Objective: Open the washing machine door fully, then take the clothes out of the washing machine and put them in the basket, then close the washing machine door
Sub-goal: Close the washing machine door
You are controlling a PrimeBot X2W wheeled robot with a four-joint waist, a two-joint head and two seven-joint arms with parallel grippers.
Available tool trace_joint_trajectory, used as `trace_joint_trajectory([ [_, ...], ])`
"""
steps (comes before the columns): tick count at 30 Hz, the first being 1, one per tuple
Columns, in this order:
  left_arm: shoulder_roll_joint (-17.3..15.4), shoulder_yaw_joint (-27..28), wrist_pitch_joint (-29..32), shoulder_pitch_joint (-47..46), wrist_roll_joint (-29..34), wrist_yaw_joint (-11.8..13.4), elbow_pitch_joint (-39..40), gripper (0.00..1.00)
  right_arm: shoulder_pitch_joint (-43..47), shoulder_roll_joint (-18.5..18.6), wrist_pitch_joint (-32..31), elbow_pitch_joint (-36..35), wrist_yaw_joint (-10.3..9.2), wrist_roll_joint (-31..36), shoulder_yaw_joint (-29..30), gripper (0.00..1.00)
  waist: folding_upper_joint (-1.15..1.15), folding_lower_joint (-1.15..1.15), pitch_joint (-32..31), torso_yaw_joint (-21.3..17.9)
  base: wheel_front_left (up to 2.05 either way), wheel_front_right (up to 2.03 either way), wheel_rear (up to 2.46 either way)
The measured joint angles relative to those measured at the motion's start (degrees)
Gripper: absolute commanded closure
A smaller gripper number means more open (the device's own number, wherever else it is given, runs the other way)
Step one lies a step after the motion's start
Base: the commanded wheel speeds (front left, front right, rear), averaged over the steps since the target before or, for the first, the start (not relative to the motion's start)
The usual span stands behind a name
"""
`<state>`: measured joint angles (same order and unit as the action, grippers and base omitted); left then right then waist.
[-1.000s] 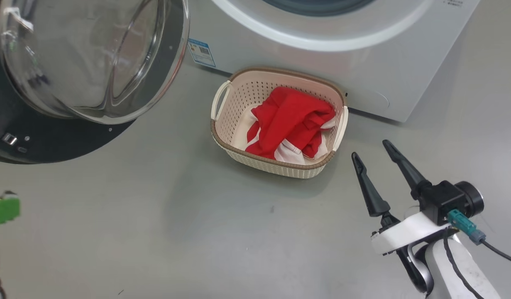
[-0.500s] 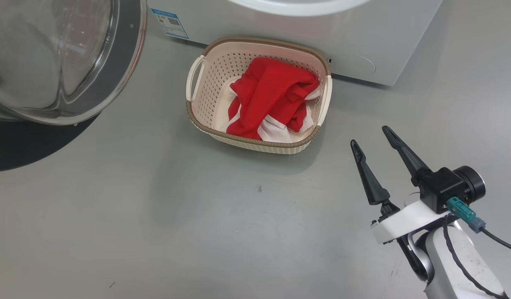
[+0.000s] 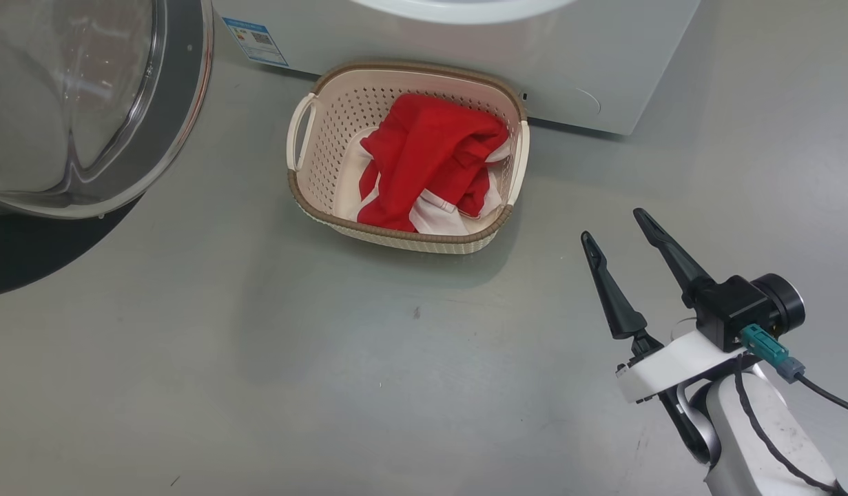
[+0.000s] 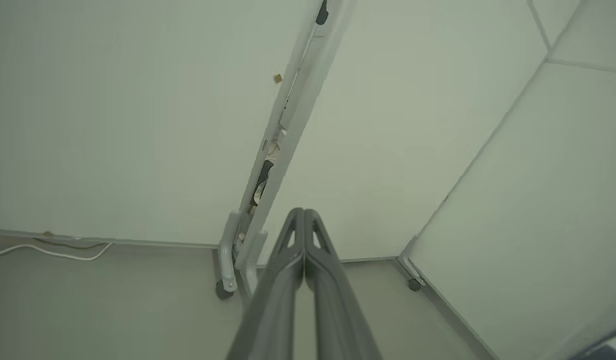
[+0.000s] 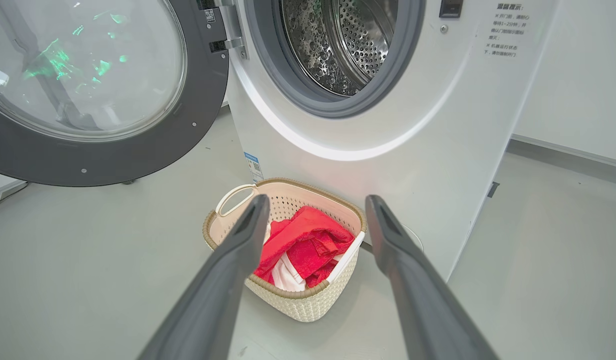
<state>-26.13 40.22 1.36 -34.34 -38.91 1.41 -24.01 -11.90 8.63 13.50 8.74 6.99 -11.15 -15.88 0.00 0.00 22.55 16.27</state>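
Yep, seeing clothes (image 3: 424, 162) in basket (image 3: 410, 237) by washer (image 3: 465, 55), door (image 3: 184, 103) open; right gripper (image 3: 613, 226) spread wide, left gripper (image 4: 303, 212) pinched closed.

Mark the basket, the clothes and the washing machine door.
the basket (image 3: 331, 155): head view, perforated inner wall on its left side.
the clothes (image 3: 427, 155): head view, red fabric at the heap's middle.
the washing machine door (image 5: 85, 70): right wrist view, clear glass bowl.
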Motion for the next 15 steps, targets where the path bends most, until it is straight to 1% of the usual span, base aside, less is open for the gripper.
trace_joint_trajectory([
  [5, 0.99, 6.26, 5.03, -2.63, -6.69, 3.37, -7.19, 1.0, -0.4, 0.32, 0.01, 0.19, 0.0, 0.04, -0.16, 0.0, 0.0, 0.0, -0.03, -0.19, 0.0, 0.0, 0.0],
  [10, 1.93, 9.82, 10.54, -5.3, -12.56, 3.92, -12.17, 1.0, -0.53, 0.32, 0.01, 0.41, 0.0, 0.04, -0.35, 0.0, 0.0, 0.0, -0.09, -0.28, 0.0, 0.0, 0.0],
  [15, 3.2, 9.69, 18.04, -7.88, -17.19, 3.93, -15.5, 1.0, -0.59, 0.32, 0.02, 0.74, 0.0, 0.04, -0.58, 0.0, 0.0, 0.0, -0.22, -0.29, 0.0, 0.0, 0.0],
])
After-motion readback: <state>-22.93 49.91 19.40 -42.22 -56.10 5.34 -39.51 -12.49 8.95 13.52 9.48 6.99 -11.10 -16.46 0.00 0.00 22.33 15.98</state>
